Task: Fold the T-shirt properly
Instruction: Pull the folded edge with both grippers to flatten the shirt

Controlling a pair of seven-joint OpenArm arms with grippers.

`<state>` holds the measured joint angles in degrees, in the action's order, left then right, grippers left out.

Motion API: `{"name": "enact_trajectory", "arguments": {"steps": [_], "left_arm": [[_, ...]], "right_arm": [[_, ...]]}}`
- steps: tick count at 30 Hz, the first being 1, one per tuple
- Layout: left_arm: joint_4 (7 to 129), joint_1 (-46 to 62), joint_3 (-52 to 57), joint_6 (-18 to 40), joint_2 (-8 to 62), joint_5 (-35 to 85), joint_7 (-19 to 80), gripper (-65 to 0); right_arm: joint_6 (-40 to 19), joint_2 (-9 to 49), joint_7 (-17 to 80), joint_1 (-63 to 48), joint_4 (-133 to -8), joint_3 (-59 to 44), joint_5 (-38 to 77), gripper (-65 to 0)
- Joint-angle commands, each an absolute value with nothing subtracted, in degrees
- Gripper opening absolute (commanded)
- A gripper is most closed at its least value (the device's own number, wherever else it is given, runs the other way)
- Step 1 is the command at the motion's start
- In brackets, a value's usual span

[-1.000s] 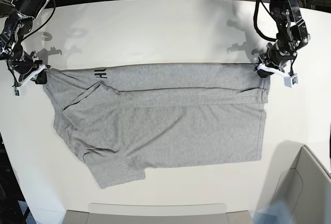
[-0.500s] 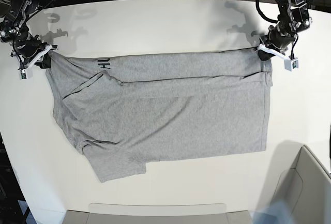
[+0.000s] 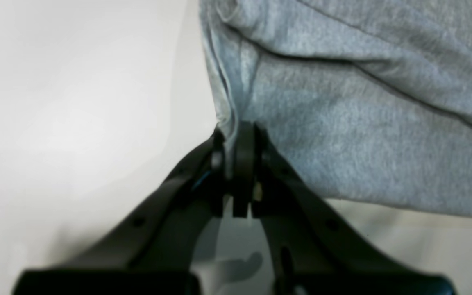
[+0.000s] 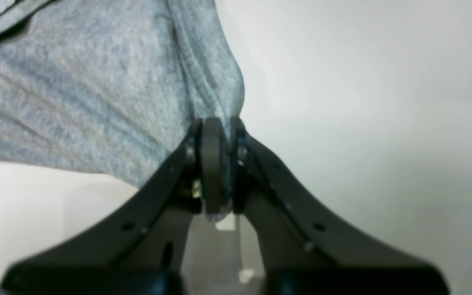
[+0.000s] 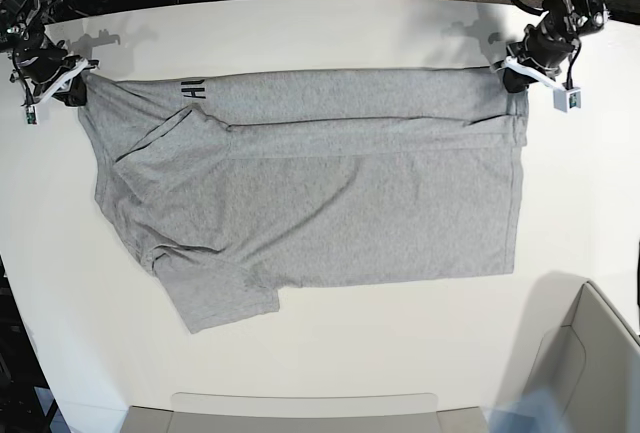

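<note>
A white table point(image 5: 320, 33) seen from above carries a heather-grey T-shirt point(image 5: 330, 203), spread wide with its far edge folded over towards the viewer. At the far left corner, the right end effector point(image 5: 62, 85) is closed tight on a pinch of the shirt's edge; its wrist view shows grey fabric squeezed between the black fingers point(image 4: 215, 164). Just beside that corner, a few black printed letters point(image 5: 193, 90) show on the folded strip. A short sleeve point(image 5: 220, 298) sticks out at the lower left. At the far right corner, the left end effector point(image 5: 518, 75) likewise clamps the shirt's edge, cloth trapped between its fingers point(image 3: 236, 164).
</note>
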<state>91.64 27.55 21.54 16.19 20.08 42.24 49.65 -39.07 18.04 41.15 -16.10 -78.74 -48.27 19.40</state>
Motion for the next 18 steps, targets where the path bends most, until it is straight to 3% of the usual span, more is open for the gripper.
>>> {"name": "enact_trajectory", "arguments": {"steps": [1,18], "left_arm": [[91.3,29.6,22.1,14.5,20.9,39.0,53.1,-65.0],[91.2,38.8,26.8,14.5,20.9,39.0,48.8,-65.0]], "right_arm": [[-40.0,18.7,44.6,-17.6,-79.4,-48.7,16.8,-65.0],[-40.0,13.7,44.9,-23.5,-87.2,-48.3,15.3,-65.0]]}}
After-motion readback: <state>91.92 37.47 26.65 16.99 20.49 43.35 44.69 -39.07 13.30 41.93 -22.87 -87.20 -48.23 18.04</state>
